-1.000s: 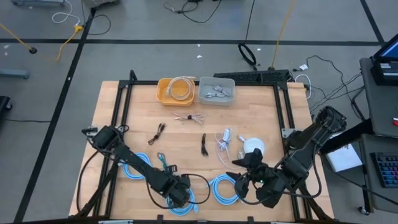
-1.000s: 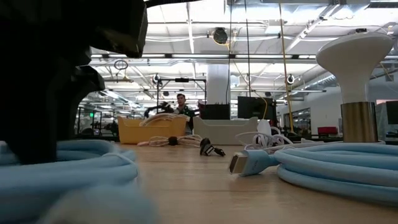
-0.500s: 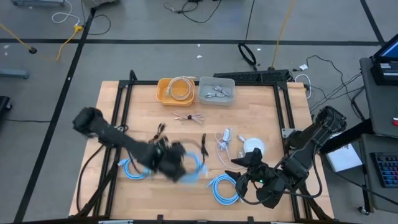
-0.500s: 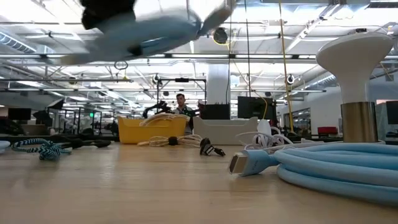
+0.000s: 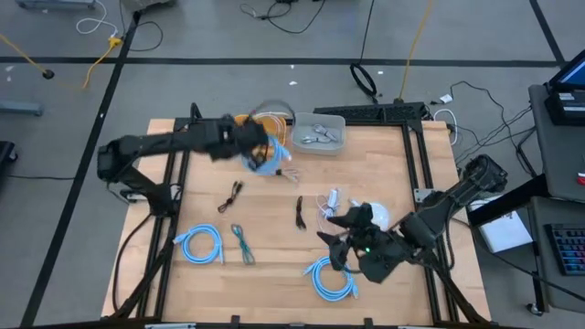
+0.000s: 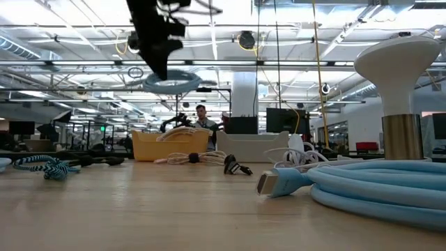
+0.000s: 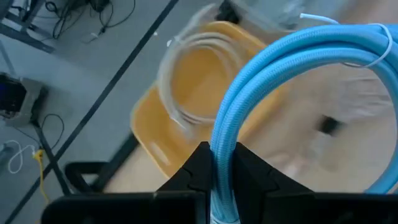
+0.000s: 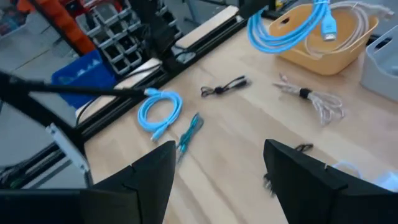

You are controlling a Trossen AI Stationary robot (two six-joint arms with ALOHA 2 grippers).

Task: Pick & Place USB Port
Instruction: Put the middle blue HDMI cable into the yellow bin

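Blue coiled cable (image 5: 271, 155) hangs in the air in the upper middle of the high view, clamped between the closed fingers of the left gripper (image 5: 259, 155), just at the yellow bin (image 5: 245, 137) near the worktop's (image 5: 384, 174) far edge. In the left wrist view the cable (image 7: 261, 93) runs up from between the two dark fingers (image 7: 198, 163) with the yellow bin (image 7: 186, 118) and the pale coiled cord (image 7: 186, 74) inside it behind. The low view shows the coil (image 6: 171, 80) raised well above the worktop, top left of centre.

A grey bin (image 5: 318, 133) sits just right of the yellow one. The right gripper (image 5: 343, 239) hovers high over the worktop in the lower right, its fingers (image 8: 314, 180) spread wide and holding nothing, beside a white round object (image 5: 375, 216). Two more blue coils lie on the wood: one lower left (image 5: 201, 245), one lower centre (image 5: 329, 279). A person (image 6: 203, 118) stands far back in the room.
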